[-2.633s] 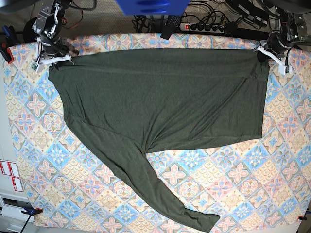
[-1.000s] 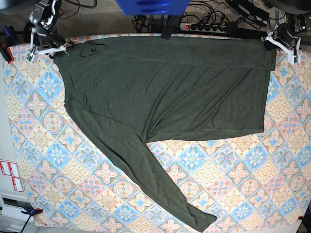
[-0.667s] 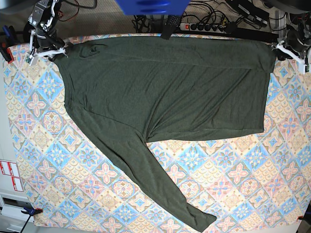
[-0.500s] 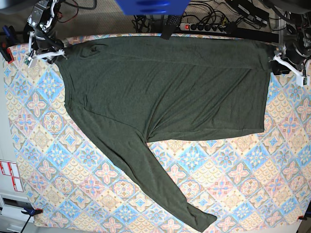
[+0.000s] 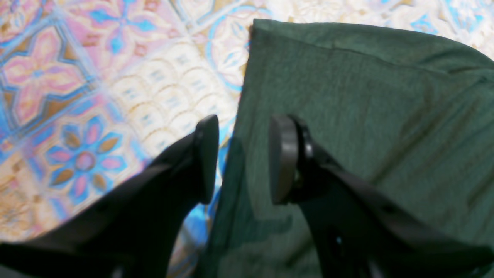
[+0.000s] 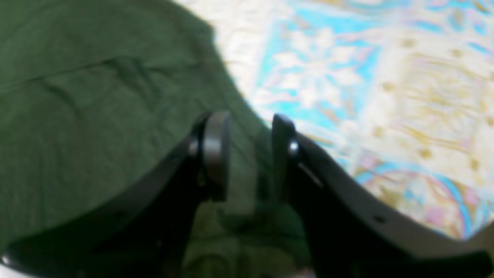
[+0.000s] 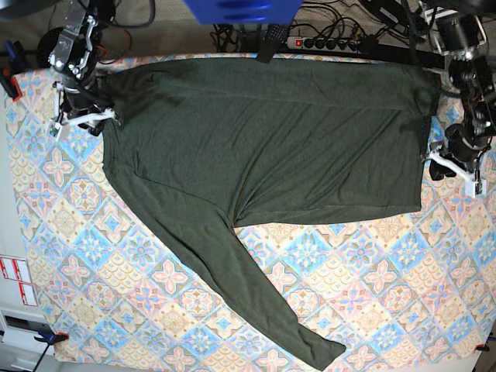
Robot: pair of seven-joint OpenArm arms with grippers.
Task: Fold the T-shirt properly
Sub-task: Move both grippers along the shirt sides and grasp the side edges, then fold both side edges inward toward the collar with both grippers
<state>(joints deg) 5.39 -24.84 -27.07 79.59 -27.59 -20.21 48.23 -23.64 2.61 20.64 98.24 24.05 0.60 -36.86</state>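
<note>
The dark olive T-shirt [image 7: 263,147] lies spread flat on the patterned tablecloth [image 7: 372,294], with one long sleeve [image 7: 232,287] trailing toward the front edge. My left gripper [image 7: 453,167] hovers at the shirt's right side edge. In the left wrist view the left gripper [image 5: 241,158] is open, one finger over the cloth and one over the T-shirt [image 5: 366,96]. My right gripper [image 7: 81,118] hangs at the shirt's left shoulder edge. Seen from the right wrist, the right gripper [image 6: 247,154] is open above the T-shirt's [image 6: 96,96] hem, gripping nothing.
A power strip [image 7: 325,43] and cables run behind the table's back edge. A blue object [image 7: 240,9] hangs at the top centre. A black clamp and a red-and-white item are at the left side.
Both grippers have let go of the shirt's back corners and moved forward along its side edges. The shirt lies flat where it was laid.
</note>
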